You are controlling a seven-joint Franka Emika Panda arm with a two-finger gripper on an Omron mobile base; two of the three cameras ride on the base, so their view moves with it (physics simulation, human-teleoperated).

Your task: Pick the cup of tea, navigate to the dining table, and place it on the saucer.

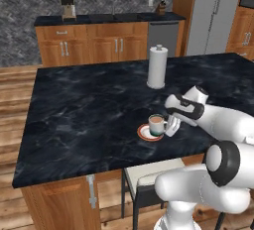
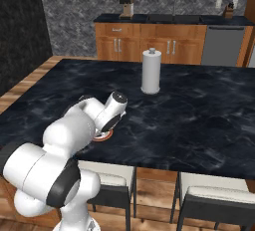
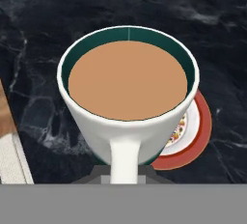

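- Left base view, frame centre: white gripper [image 1: 170, 125] clenched the handle of the white teal-banded cup of tea [image 1: 157, 124].
- Cup sat over the orange-rimmed white saucer [image 1: 145, 134] on the black marble worktop [image 1: 89, 110].

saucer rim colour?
Orange-red rim on the small round white saucer under the white tea mug; clearest in the hand view.

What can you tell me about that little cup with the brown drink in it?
The cup of tea is a small white mug, dark teal inside the rim, nearly full of smooth light brown liquid. It stands upright. Its handle points toward the gripper, which is shut on it. In the left base view the cup sits over the saucer, a white plate with an orange-red rim, near the front edge of the dining table. Whether it rests on the saucer is unclear.
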